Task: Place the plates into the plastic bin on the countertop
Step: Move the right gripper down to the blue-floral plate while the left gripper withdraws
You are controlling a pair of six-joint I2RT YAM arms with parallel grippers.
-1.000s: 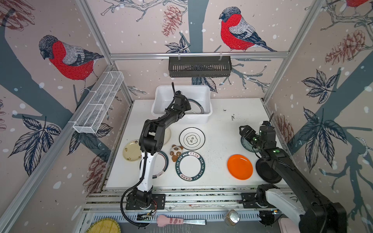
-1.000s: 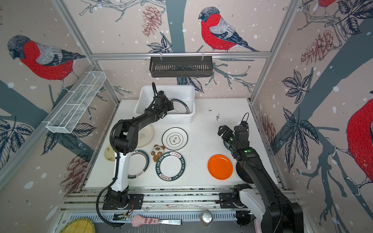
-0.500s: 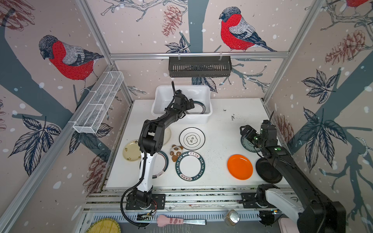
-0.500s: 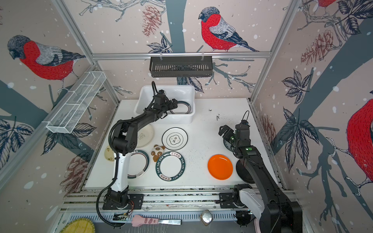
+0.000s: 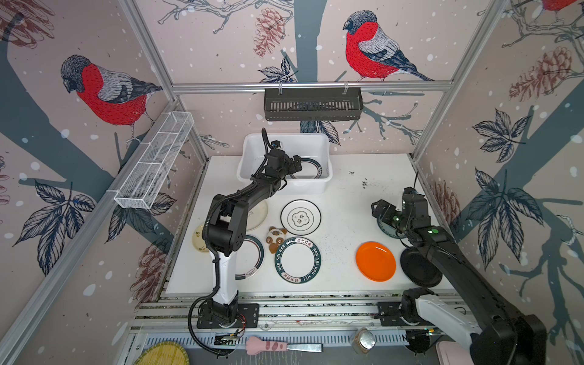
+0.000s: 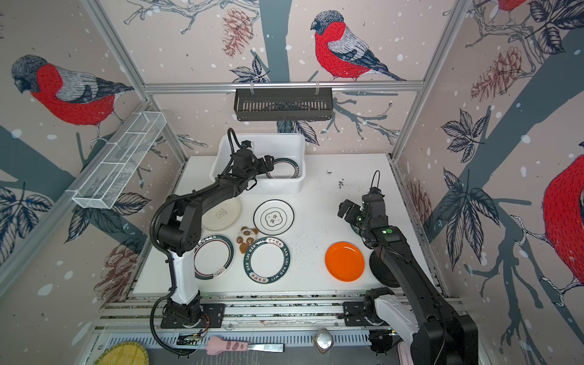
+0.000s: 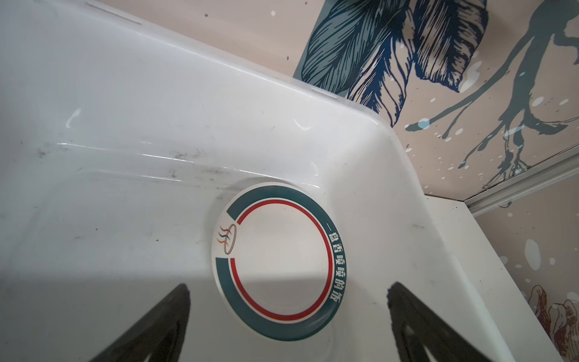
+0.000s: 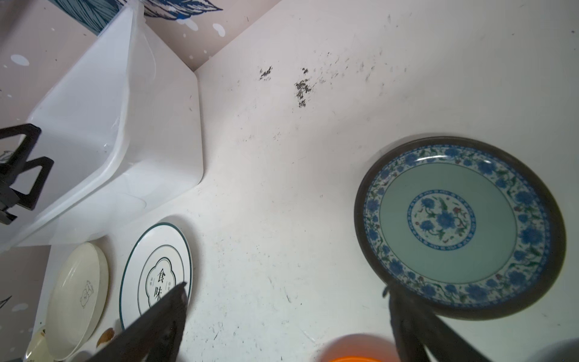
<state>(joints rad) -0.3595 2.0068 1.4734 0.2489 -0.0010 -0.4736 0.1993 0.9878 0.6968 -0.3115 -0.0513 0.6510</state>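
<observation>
The white plastic bin (image 5: 309, 187) (image 6: 278, 187) stands at the back of the countertop (image 5: 344, 205). A green-and-red-rimmed plate (image 5: 313, 169) (image 7: 275, 260) lies flat inside it. My left gripper (image 5: 294, 160) (image 7: 288, 286) hangs open just above that plate, holding nothing. Further plates lie on the countertop: a black-rimmed white one (image 5: 301, 217) (image 8: 156, 272), two green-rimmed ones (image 5: 297, 259) (image 5: 252, 257), a cream one (image 6: 221, 215), an orange one (image 5: 375, 261) and a black one (image 5: 418, 268). My right gripper (image 5: 379, 208) (image 8: 286, 286) is open and empty beside the blue-green patterned plate (image 8: 451, 225).
A panda toy (image 5: 276, 237) sits among the middle plates. A dark slotted basket (image 5: 313, 104) hangs on the back wall above the bin, and a white wire mesh tray (image 5: 155, 161) hangs on the left wall. A small cream dish (image 5: 198, 238) lies by the left edge.
My left gripper has opened and let go of the green-and-red-rimmed plate, which now rests flat in the bin. The right arm has barely shifted.
</observation>
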